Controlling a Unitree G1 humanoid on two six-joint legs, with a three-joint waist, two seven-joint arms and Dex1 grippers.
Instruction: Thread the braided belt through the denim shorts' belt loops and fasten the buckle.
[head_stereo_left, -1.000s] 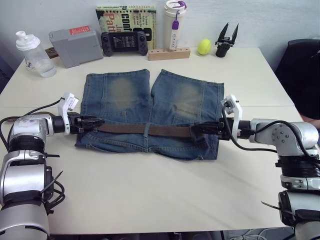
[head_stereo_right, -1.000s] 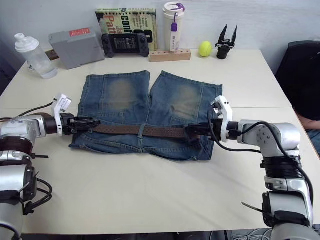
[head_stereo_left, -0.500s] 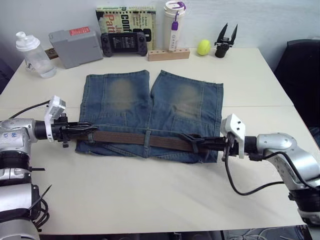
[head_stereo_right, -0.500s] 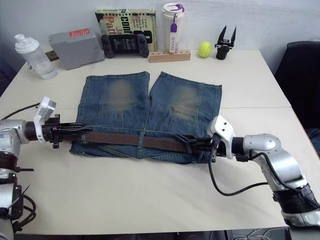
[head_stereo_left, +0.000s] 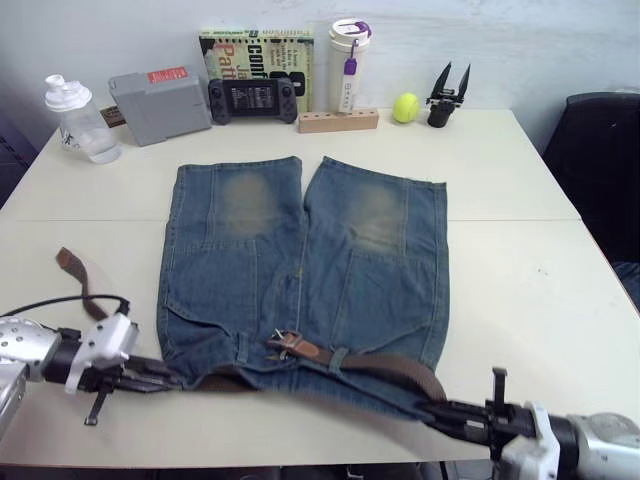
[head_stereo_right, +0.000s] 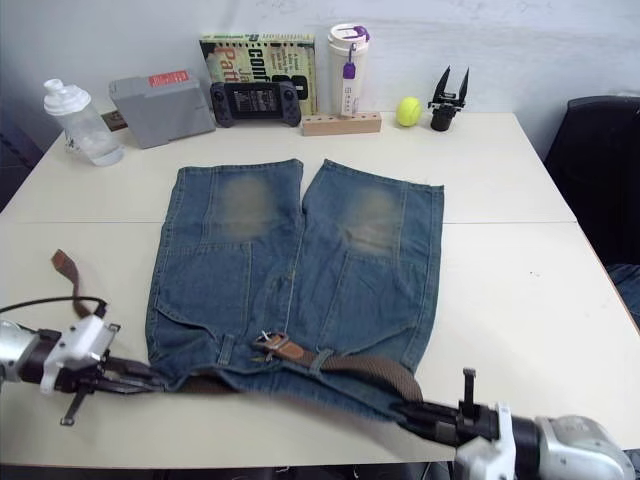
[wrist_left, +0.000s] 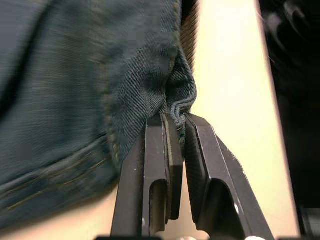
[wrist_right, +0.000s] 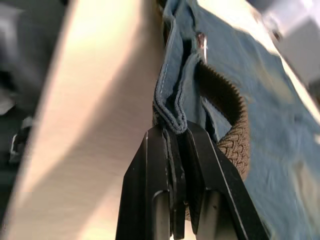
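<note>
My left gripper (head_stereo_left: 150, 378) showing two slim black fingers (wrist_left: 160, 165), flat-sided, slotted near base. White block sitting behind them, silver rounded forearm shell behind that, thin black cable looping out. My right gripper (head_stereo_left: 440, 412) wearing same black fingers (wrist_right: 172, 185), white bracket, small black post, silver-grey shell.

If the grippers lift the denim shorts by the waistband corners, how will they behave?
The denim shorts are probably floppy: the edge bunches between the left gripper's fingers. They would likely sag in the middle, and the braided belt, already bowed, may shift.
</note>
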